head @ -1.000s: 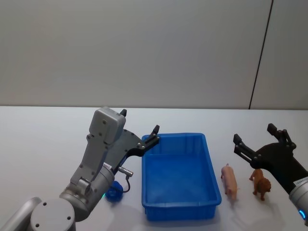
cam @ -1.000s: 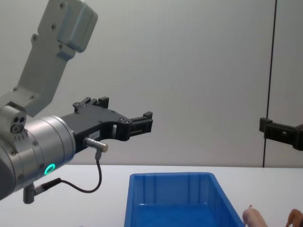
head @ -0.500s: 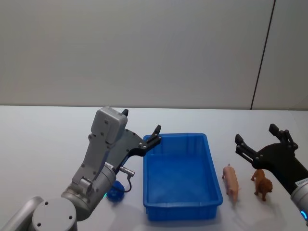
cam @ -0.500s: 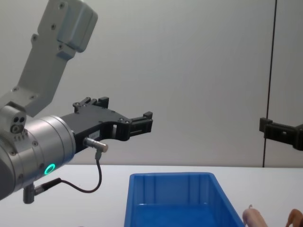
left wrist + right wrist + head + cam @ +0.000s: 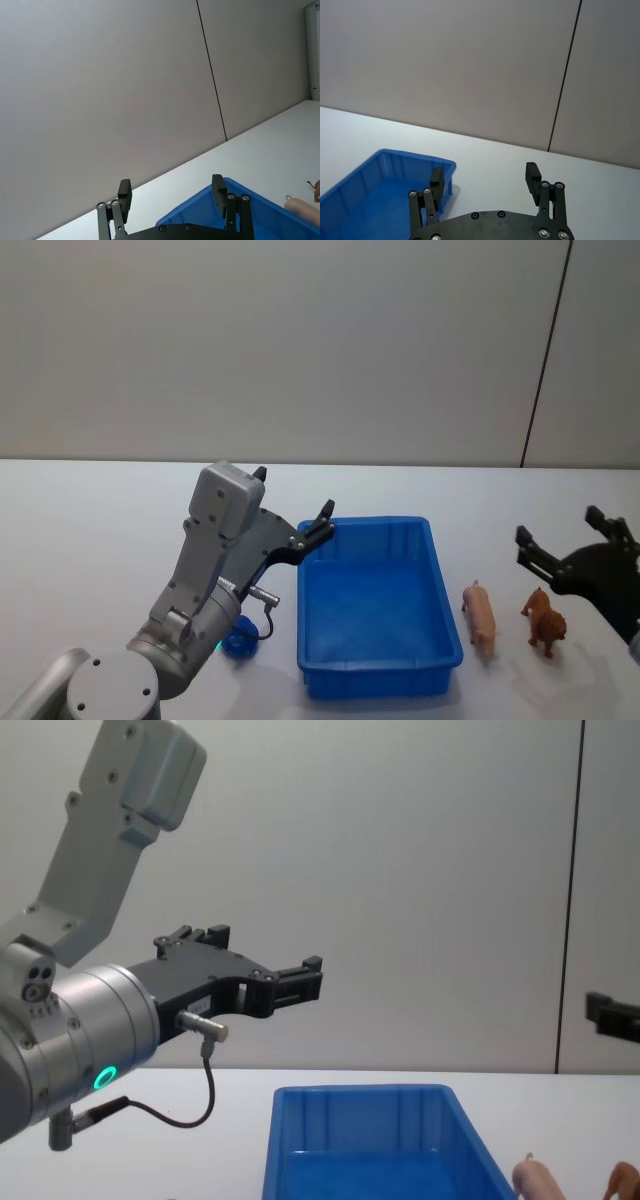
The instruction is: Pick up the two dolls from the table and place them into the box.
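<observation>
Blue box (image 5: 378, 682) empty; pink doll (image 5: 479, 617) and brown doll (image 5: 544, 619) on table (image 5: 90, 540) just beside it; right gripper (image 5: 562, 530), spread, has shifted rightward above brown doll, probably lining up; left gripper (image 5: 171, 186) spread, idle.

The left arm is bent up at the elbow with the left gripper (image 5: 171, 186) held out level, fingers spread wide, and the right gripper (image 5: 485, 173) (lower, off to the right side) also has its fingers parted.
</observation>
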`<state>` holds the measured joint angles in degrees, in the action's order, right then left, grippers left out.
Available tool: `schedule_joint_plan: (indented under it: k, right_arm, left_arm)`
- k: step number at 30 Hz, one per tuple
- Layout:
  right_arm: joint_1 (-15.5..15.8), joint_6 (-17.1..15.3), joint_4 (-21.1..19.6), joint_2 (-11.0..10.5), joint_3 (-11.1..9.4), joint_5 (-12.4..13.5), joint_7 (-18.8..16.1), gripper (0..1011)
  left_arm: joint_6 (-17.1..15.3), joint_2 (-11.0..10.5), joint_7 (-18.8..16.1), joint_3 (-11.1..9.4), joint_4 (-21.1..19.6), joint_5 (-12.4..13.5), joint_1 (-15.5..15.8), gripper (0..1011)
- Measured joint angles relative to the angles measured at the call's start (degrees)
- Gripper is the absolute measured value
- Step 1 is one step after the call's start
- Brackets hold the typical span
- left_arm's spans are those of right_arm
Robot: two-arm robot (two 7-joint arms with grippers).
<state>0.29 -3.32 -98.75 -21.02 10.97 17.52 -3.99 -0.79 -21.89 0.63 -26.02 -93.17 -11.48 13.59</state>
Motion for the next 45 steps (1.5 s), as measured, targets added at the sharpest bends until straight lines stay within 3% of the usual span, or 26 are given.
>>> schedule_joint_plan:
  k: [12, 18, 30, 45]
  right_arm:
    - [-0.4, -4.3, 3.7, -1.6, -1.5, 0.2, -0.6, 1001]
    - [-0.5, -7.2, 5.5, -2.0, -1.6, -1.3, -1.5, 1001]
    - [-0.8, -10.5, 8.1, -1.6, -0.7, -3.9, -2.8, 1001]
    - [-2.1, -11.9, 11.3, -0.3, -0.1, -4.0, -3.4, 1001]
  left_arm:
    - [0.0, 0.0, 0.0, 0.0, 0.0, 0.0, 0.0, 1003]
    - [0.0, 0.0, 0.0, 0.0, 0.0, 0.0, 0.0, 1003]
    - [0.0, 0.0, 0.0, 0.0, 0.0, 0.0, 0.0, 1003]
    - [0.0, 0.0, 0.0, 0.0, 0.0, 0.0, 0.0, 1003]
